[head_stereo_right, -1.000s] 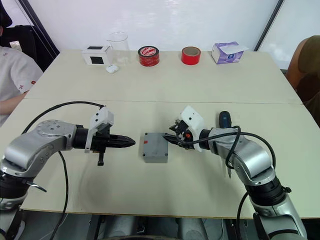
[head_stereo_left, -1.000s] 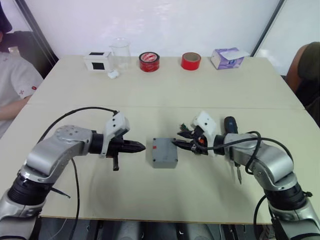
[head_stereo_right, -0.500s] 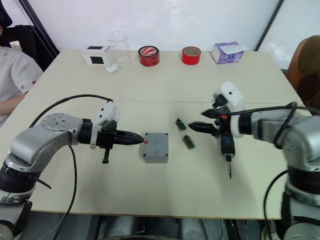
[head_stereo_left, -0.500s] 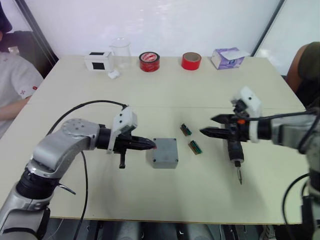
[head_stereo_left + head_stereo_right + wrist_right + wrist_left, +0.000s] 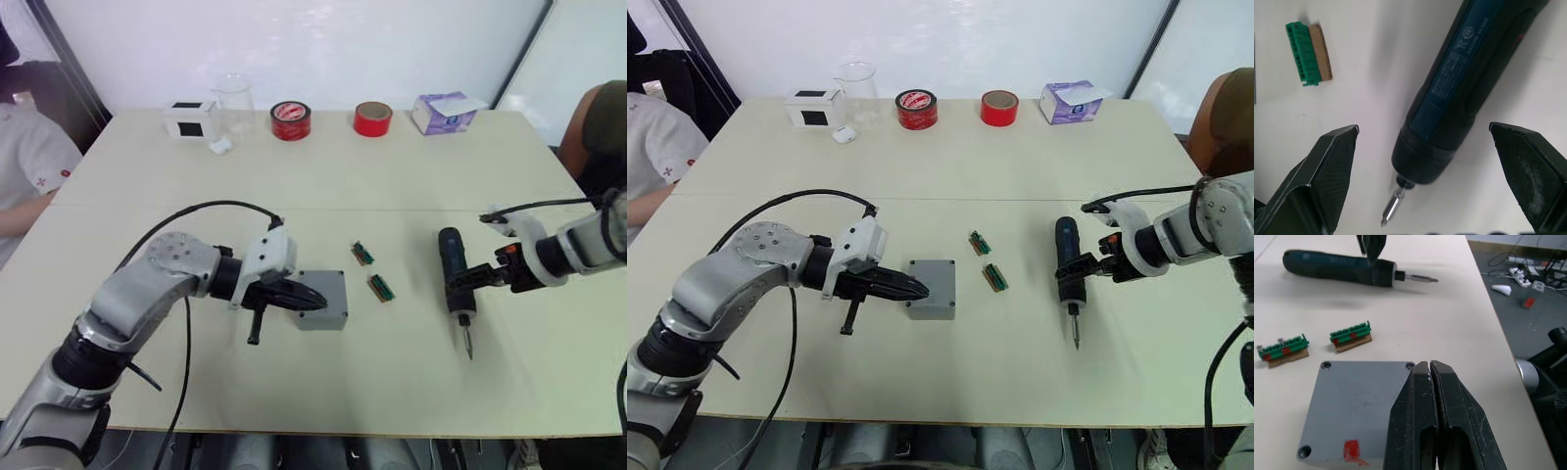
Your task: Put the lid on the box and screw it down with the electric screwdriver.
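Head view: lid [image 5: 323, 294] already seated on box [image 5: 933, 291], table centre; left gripper [image 5: 312, 302] pinched closed, empty, tips held above the lid's 9 o'clock side; electric screwdriver [image 5: 456, 273] lies at 3 o'clock of the box, bit toward 6; left wrist: closed fingers [image 5: 1422, 421] over the lid corner; right wrist: right gripper [image 5: 1435, 181] spread wide, straddling the screwdriver's collar, nothing held; step: tool pickup; next: close on the body, lift

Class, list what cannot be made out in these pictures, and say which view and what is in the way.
- Grey square box: left wrist view, its near corner sits behind the shut black fingers of the left end effector; its inside is covered by the lid.
- Dark blue pen-shaped electric screwdriver: right wrist view, its rear end is cut off by the frame edge.
- Label print on the screwdriver: too small to read.
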You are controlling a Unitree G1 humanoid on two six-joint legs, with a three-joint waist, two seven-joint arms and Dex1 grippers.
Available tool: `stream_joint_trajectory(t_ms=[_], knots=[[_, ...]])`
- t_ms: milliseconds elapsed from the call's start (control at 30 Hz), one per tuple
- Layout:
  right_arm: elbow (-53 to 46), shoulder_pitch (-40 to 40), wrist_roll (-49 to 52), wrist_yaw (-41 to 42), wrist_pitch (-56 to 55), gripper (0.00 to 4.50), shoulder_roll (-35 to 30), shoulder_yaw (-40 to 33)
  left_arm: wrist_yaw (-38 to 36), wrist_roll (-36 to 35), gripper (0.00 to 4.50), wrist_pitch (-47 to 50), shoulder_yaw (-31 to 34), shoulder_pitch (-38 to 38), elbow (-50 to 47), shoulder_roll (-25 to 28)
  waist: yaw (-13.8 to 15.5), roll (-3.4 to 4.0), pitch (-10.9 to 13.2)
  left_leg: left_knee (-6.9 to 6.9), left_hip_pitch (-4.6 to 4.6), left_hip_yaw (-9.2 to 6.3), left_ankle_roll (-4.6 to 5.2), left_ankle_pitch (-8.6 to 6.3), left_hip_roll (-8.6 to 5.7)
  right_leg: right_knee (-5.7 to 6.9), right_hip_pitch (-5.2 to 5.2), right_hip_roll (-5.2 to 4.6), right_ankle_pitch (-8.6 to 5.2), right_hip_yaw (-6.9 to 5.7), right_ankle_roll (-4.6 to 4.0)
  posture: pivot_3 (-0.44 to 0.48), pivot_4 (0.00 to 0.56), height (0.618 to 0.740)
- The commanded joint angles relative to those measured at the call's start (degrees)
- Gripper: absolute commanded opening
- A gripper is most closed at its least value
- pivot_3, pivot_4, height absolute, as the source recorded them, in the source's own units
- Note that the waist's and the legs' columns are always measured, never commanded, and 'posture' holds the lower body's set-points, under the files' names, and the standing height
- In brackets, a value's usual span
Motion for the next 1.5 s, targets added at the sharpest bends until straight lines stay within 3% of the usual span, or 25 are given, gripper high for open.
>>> stream_joint_trajectory(t_ms=[33,300,400,500,600,800,867,933,1033,1100,1300,1500], knots=[[4.5,-2.6,-4.6,0.0,0.3,4.49,2.1,3.7,2.3,-1.4,0.0,1.4,2.2,1.9,-3.8,0.3,0.0,0.0,0.0,0.0,0.0,-0.01,0.0,0.0,0.0,-0.01,0.0,0.0,0.0,0.0,0.0,0.0,0.15,0.74],[6.5,-3.8,-10.9,4.4,0.3,4.49,6.1,8.4,4.6,-2.4,0.0,3.2,3.9,3.8,-5.3,1.3,0.1,-0.04,0.0,0.02,-0.05,-0.03,0.0,0.0,0.0,-0.01,-0.03,0.0,0.01,-0.03,0.01,0.0,0.15,0.74],[6.7,-3.4,-13.9,6.0,0.3,3.79,7.2,8.5,4.8,-2.7,0.0,3.3,4.6,4.3,-5.3,2.0,-0.1,-0.12,-0.1,0.02,0.01,-0.02,0.0,0.0,0.0,-0.02,0.03,0.0,0.02,-0.04,0.0,0.0,0.15,0.74],[5.0,-1.9,-15.8,7.5,0.3,2.68,7.0,9.0,4.7,-2.9,0.0,3.1,5.6,4.9,-4.9,3.4,0.0,-0.12,-0.1,0.01,0.02,-0.04,0.0,0.0,0.01,-0.02,0.03,0.03,0.02,-0.04,-0.01,0.0,0.15,0.74],[4.0,-0.8,-17.2,8.0,0.3,1.86,7.1,8.0,4.3,-2.9,0.0,2.7,6.5,5.3,-4.3,4.4,0.0,-0.12,-0.1,0.0,0.02,-0.07,0.0,0.0,0.04,-0.02,0.03,0.06,0.02,-0.08,-0.01,0.0,0.15,0.74],[7.7,-3.4,-24.0,7.0,-6.4,1.85,9.1,0.6,3.6,-4.0,0.0,2.7,9.9,5.9,-0.6,5.5,-0.4,-0.18,-0.1,0.02,0.04,-0.02,0.0,0.0,0.04,-0.05,0.05,0.06,0.07,-0.06,-0.09,0.0,0.15,0.74],[9.8,-5.8,-24.4,6.6,-8.2,1.85,11.3,-4.0,2.9,-4.2,0.0,2.1,10.9,5.8,1.6,5.8,-0.5,-0.17,-0.1,0.02,0.07,0.06,0.0,0.0,0.03,-0.08,0.05,0.05,0.12,0.0,-0.14,0.0,0.15,0.74],[9.2,-7.8,-23.9,5.6,-16.9,1.85,13.2,-12.9,2.6,-4.6,0.0,2.3,11.8,4.9,4.4,5.4,-0.5,-0.02,0.0,0.02,0.08,0.1,-0.02,0.01,0.03,-0.08,0.04,0.06,0.19,0.03,-0.14,0.0,0.15,0.74],[-7.4,-0.1,-16.3,0.8,-34.6,1.85,23.2,-35.4,1.2,-3.2,0.0,1.4,9.7,2.6,7.6,4.9,-0.3,0.13,0.1,-0.01,-0.07,0.13,-0.03,0.02,0.02,-0.03,-0.19,0.13,0.32,0.12,0.06,0.0,0.15,0.74],[-18.1,5.6,-12.9,-2.5,-39.0,1.85,30.4,-41.9,0.0,-1.8,0.0,0.5,7.8,0.5,10.4,4.2,0.0,0.15,0.1,-0.1,-0.21,0.03,-0.04,0.03,0.07,0.12,-0.42,0.21,0.32,0.09,0.08,0.0,0.15,0.74],[-39.8,19.4,-6.0,-3.3,-39.0,1.85,39.6,-37.3,-3.6,2.3,0.0,-3.7,3.3,-6.3,20.6,-0.2,1.5,0.08,0.0,-0.29,-0.27,-0.04,-0.13,0.08,0.03,0.12,-0.35,0.05,0.13,-0.08,-0.12,0.0,0.15,0.74],[-45.7,26.7,-9.6,-4.1,-45.0,1.85,43.9,-31.4,-6.3,4.7,0.0,-5.6,-0.3,-8.9,21.0,-3.5,1.0,0.1,0.0,0.07,-0.22,0.12,-0.13,0.08,-0.13,-0.09,-0.13,-0.1,0.31,0.09,0.1,0.0,0.15,0.74]])
